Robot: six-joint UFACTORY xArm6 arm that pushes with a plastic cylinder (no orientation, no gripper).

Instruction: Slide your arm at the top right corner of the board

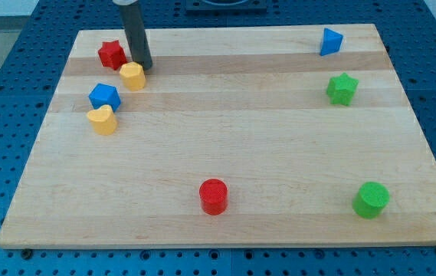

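Board (225, 115): a pale wooden top on a blue perforated table (3, 92), filling most of the view; its top right corner, the task's goal, lies near the blue triangular block and shows no other block on it.
Arm: a straight dark rod coming down from the view's top edge at the left; it carries no jaws, so there is nothing to open or close, and it holds nothing.
Tip (142, 67): set down at the board's top left, far from the goal corner, just beside the upper yellow block (132, 76) and close to the red star block (111, 54); whether it touches the yellow one is hard to tell from this angle.
Left cluster: blue cube (104, 96) and lower yellow block (103, 119) sit together, a little below the tip.
Right side: blue triangular block (330, 41) near the goal corner, green star block (342, 88) below it, green cylinder (372, 199) at the bottom right.
Bottom middle: red cylinder (213, 196), well apart from any likely path.
Main risk: a straight slide along the top edge probably meets the blue triangular block and shoves it off the board.
Second risk: leaving at a downward slant likely drags the upper yellow block along.
Lesser risk: overshooting the corner carries the tip past the board's edge.
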